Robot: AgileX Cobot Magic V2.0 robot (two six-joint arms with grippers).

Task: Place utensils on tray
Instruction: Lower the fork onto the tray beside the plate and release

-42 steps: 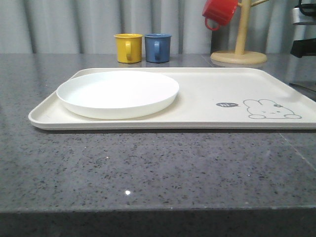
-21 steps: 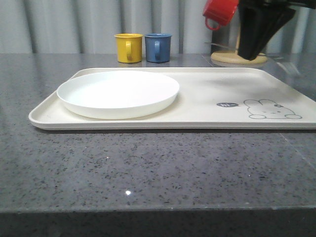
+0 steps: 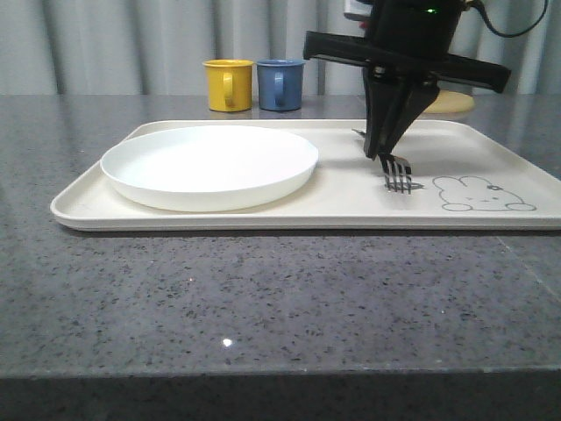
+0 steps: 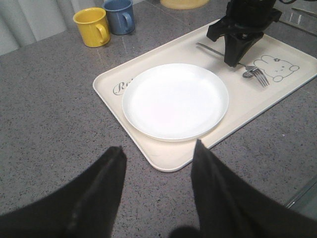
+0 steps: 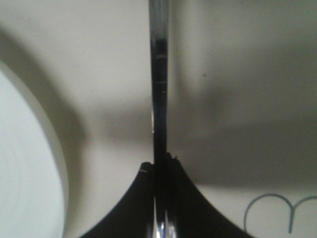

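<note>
While clamped narrow on the fork [image 3: 399,172], right gripper [image 3: 383,149] over tray [image 3: 351,206] near right edge; left gripper [image 4: 157,161] part open.

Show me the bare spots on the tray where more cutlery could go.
Bare strip on the tray between the plate and the fork, plus the far right corner behind the bunny. It is crowded around the right gripper, shut on the fork. The left gripper is open.

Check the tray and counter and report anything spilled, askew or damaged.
Nothing stands out. The round white plate sits flat on the cream rectangular tray, the yellow mug and blue mug stand upright, and the right gripper holds the silver metal fork beside the plate.
</note>
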